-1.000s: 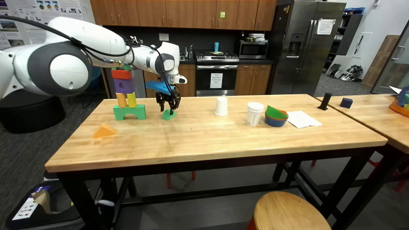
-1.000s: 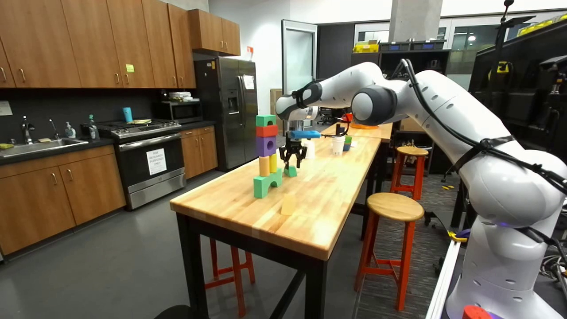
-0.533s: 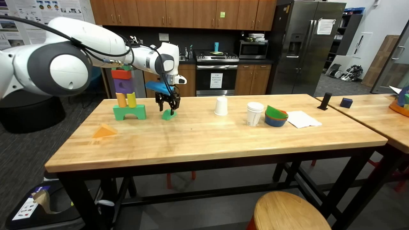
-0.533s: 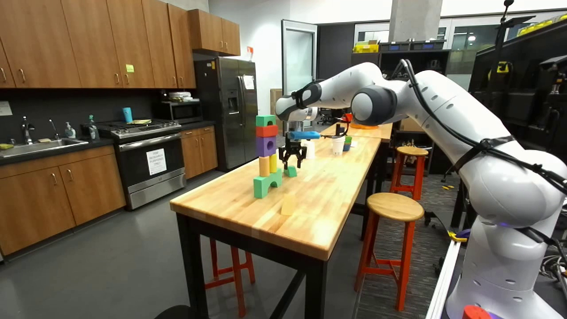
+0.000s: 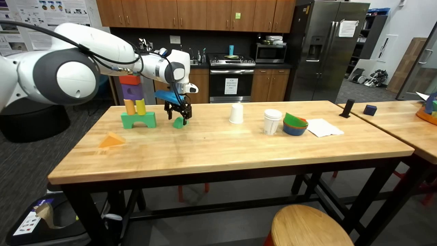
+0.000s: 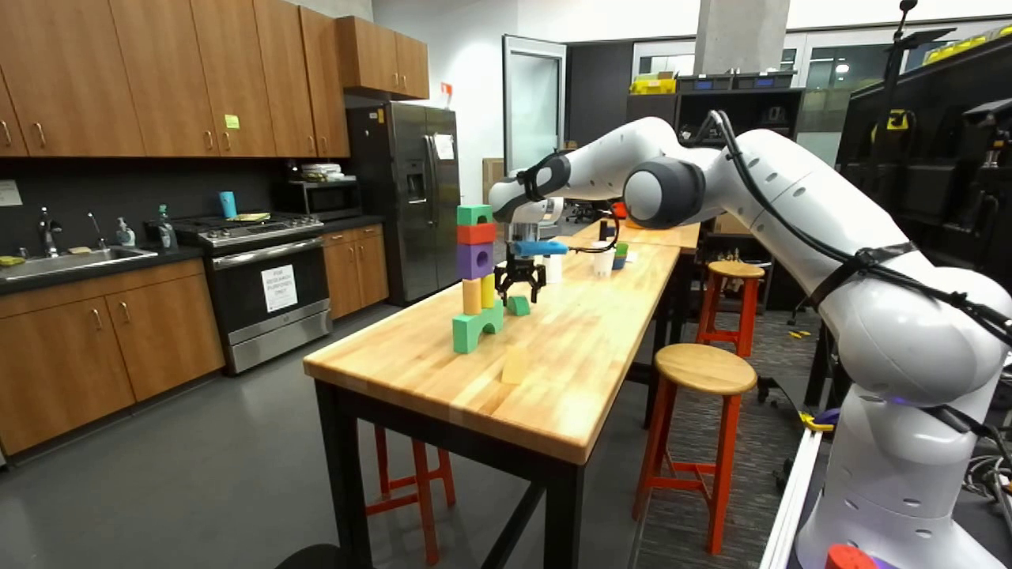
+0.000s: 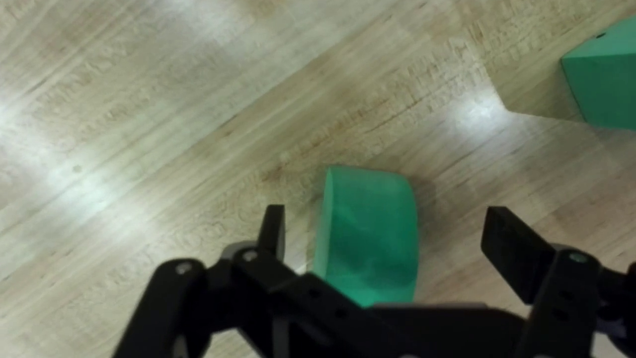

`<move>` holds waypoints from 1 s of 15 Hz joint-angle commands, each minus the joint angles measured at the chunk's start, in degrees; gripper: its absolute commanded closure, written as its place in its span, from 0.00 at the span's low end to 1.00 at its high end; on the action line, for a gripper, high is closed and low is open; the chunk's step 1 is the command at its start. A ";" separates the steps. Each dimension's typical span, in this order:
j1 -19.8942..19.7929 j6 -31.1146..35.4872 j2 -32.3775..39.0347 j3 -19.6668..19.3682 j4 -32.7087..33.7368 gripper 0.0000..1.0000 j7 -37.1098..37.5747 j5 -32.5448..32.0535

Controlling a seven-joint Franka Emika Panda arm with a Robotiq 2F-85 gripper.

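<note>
Claw (image 7: 383, 223) lower than before; jaws wide apart, gaps either side of the small green block (image 7: 371, 233)

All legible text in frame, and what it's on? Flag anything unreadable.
"FOR RESEARCH PURPOSES ONLY": white sheet on the oven door, in both exterior views.
Too small or blurred to read: wall posters, fridge sheet, bin label, backsplash notice.
Upright white cup: faint marks, unreadable.
Green block, wrist view: no text on the faces that show.
</note>
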 commanded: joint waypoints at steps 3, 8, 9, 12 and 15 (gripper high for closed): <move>0.18 2.52 0.90 -0.95 1.63 0.00 3.06 -0.38; -0.17 3.15 1.10 -0.88 2.63 0.00 2.66 -0.18; -0.14 3.29 1.13 -0.91 2.82 0.00 2.43 -0.34; -0.49 3.68 0.81 -1.05 2.94 0.32 1.95 -0.35; -0.95 3.79 0.42 -1.01 2.98 0.55 1.69 -0.01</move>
